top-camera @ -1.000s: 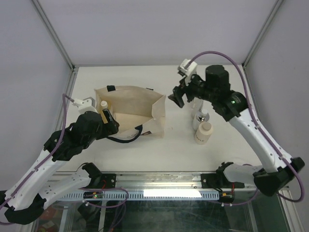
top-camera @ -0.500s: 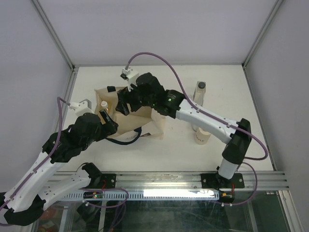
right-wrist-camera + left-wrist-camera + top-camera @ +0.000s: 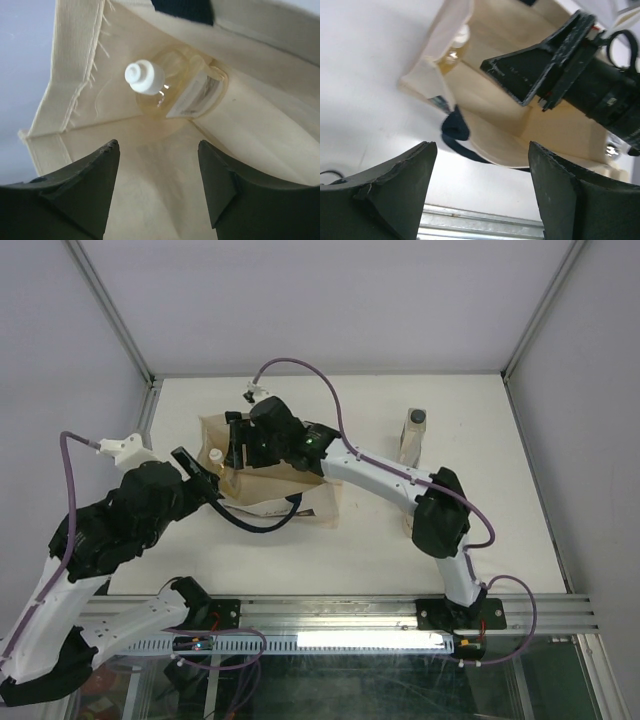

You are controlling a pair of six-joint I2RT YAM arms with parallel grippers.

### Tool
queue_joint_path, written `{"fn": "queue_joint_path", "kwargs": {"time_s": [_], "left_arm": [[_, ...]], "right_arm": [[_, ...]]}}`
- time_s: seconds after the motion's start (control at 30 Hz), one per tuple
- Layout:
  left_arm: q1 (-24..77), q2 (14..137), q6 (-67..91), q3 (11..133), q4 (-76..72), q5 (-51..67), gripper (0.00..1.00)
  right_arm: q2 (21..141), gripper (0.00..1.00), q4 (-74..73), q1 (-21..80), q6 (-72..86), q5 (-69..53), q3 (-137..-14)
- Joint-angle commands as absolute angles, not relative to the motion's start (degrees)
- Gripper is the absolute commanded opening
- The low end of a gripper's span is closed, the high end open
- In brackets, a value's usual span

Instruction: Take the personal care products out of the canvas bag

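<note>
Right wrist cam: right gripper (image 3: 157, 146) is spread wide and empty, hanging right over the amber-liquid bottle (image 3: 176, 94), which sits inside the canvas bag (image 3: 75, 60).

Bottle's tucked into a corner of the bag, white cap (image 3: 144, 77) pointing up at the camera. From the top, the right arm reaches across into the bag's open mouth. Left gripper (image 3: 481, 154) is also wide open with nothing in it, just beside the bag's near-left edge by the navy handle (image 3: 262, 526). The clear rectangular bottle (image 3: 413, 435) stands out on the table (image 3: 500, 510), well apart.

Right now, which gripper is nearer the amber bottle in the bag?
Right. The right gripper is inside the bag, open just above the bottle; the left gripper is outside its wall.
</note>
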State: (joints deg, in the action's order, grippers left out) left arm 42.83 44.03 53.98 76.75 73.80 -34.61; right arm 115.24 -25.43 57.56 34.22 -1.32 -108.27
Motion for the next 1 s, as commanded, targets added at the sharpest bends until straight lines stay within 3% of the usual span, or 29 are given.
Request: {"fn": "queue_joint_path", "kwargs": {"time_s": [0.0, 0.47, 0.97], "left_arm": [[43.16, 46.36, 60.74, 75.96, 82.44, -41.95, 0.78], [43.23, 48.48, 65.99, 64.26, 82.2, -43.4, 0.78], [43.23, 37.65, 72.64, 54.98, 78.26, -35.94, 0.63]], "right_arm": [[118.88, 0.69, -24.78, 58.57, 38.07, -0.86, -115.39], [122.89, 0.73, -25.65, 59.67, 39.29, 0.53, -119.41], [130.08, 0.83, -30.89, 63.93, 37.07, 14.23, -128.82]]}}
